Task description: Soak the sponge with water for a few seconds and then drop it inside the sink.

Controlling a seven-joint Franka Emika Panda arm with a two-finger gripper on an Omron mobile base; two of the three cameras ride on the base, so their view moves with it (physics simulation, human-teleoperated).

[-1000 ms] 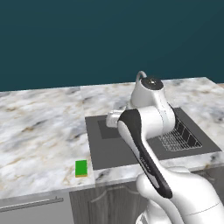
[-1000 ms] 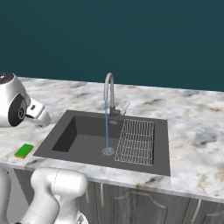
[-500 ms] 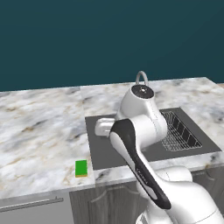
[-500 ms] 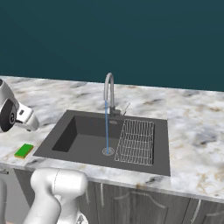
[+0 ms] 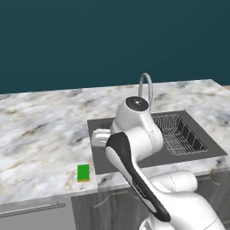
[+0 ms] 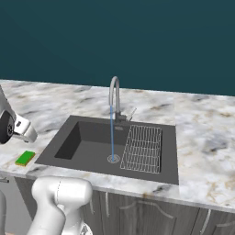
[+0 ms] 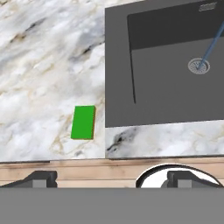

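The green sponge lies flat on the marble counter just left of the sink, near the front edge; the base views show the same sponge. My gripper hangs open and empty above the counter's front edge, still well above the sponge and apart from it; the sponge lies a little left of its middle. A thin blue stream of water falls from the curved faucet onto the drain.
A wire mesh rack fills the right part of the basin. Marble counter stretches far to the left of the sink. My own arm crosses over the basin's left half.
The arm has swung left and lower, carrying the open hand from over the basin toward the sponge's side of the sink. The sponge has stayed put and the water keeps running.
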